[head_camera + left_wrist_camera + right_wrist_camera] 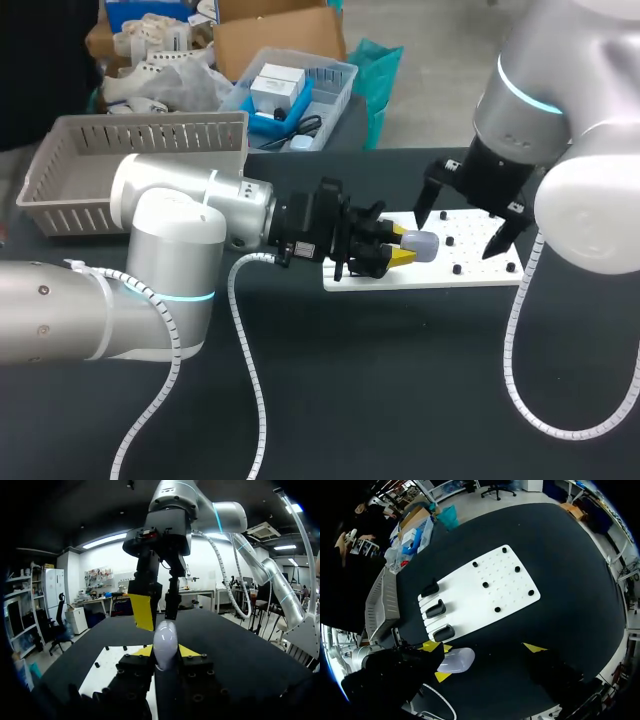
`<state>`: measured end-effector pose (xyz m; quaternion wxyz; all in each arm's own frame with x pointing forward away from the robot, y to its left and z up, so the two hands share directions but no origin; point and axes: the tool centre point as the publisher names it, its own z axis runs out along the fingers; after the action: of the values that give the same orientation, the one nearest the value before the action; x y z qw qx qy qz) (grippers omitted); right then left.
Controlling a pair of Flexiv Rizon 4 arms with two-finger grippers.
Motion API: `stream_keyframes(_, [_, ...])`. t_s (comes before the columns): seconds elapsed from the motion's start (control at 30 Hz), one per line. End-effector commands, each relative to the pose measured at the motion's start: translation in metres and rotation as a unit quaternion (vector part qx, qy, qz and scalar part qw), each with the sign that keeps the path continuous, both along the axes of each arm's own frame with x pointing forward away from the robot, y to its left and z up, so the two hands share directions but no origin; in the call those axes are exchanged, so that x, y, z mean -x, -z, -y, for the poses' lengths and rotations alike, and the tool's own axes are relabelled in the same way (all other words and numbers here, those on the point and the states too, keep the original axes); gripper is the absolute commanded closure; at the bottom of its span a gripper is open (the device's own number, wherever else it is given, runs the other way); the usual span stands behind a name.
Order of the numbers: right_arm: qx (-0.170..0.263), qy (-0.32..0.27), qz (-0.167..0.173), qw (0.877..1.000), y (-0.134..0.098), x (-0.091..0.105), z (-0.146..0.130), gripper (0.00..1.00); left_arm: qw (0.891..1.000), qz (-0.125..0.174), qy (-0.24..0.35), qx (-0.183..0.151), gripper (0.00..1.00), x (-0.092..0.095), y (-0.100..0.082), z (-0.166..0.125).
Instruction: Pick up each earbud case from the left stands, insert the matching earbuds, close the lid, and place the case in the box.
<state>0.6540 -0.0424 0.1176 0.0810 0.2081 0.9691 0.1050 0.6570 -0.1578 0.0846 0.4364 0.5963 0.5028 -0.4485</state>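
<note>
the earbud case (pixel 420 243) looks like smooth, pale plastic with a soft sheen on its rounded end. the left tool (pixel 400 250) is matt black with flat yellow tips, and the right tool (pixel 458 235) has the same dull black finish. the left arm (pixel 170 205) and right arm (pixel 565 90) wear glossy silver-grey shells. the table (pixel 400 390) is matt black. the board (pixel 475 273) is smooth white with little gloss. the basket (pixel 140 130) is grey slatted plastic. the cable wrap (pixel 245 330) is white ribbed plastic.
</note>
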Motion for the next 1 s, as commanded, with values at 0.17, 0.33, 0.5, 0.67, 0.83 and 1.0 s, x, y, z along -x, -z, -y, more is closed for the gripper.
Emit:
stream_keyframes(0.17, [-0.006,0.018,0.042,0.999,-0.019,0.002,0.007,0.00,1.000,0.001,-0.002,0.000,1.00,0.001,0.000,0.000])
stream_keyframes(0.33, [-0.002,0.012,0.059,0.998,-0.034,-0.001,0.014,0.00,1.000,0.001,-0.002,0.000,1.00,0.001,0.000,0.000])
stream_keyframes(0.5, [0.000,-0.039,0.062,0.997,-0.049,0.003,0.022,0.00,1.000,0.001,-0.002,0.000,1.00,0.001,0.000,0.000])
stream_keyframes(0.67, [0.015,-0.088,0.050,0.995,-0.058,0.006,0.027,0.00,1.000,0.001,-0.002,0.000,1.00,0.001,0.000,0.000])
stream_keyframes(0.83, [0.023,-0.115,0.046,0.992,-0.061,0.004,0.037,0.00,1.000,0.001,-0.002,0.000,1.00,0.001,0.000,0.000])
stream_keyframes(1.0, [0.030,-0.142,0.049,0.988,-0.061,0.004,0.050,0.00,1.000,0.001,-0.002,0.000,1.00,0.001,0.000,0.000])
